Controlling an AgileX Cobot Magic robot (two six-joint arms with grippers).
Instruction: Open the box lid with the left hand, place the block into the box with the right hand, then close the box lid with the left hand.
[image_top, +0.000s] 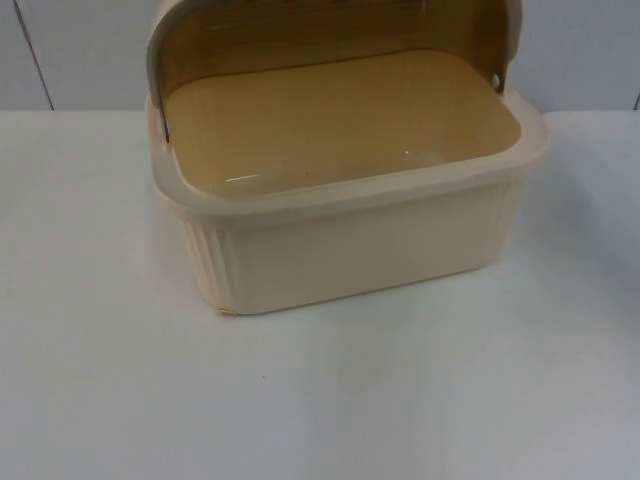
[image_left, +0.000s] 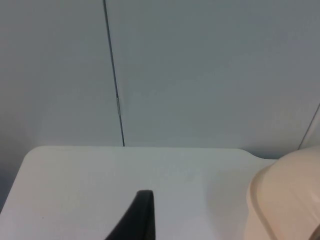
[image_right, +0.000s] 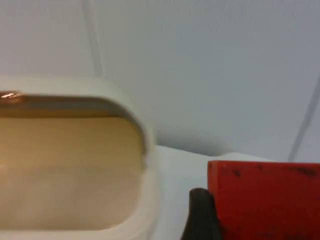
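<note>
Meanwhile right gripper (image_right: 210, 220) grips unlabelled red block (image_right: 265, 200) beside open box (image_top: 350, 200).

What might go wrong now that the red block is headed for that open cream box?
The red block at the right end effector sits beside the cream plastic box, not over it; it may catch the box's broad rim. The raised lid stands unsupported, with the left end effector off to the side, and might drop shut.

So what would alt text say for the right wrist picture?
A red block sits beside a black fingertip of the right hand, near the cream box whose lid stands open against a grey wall.
</note>
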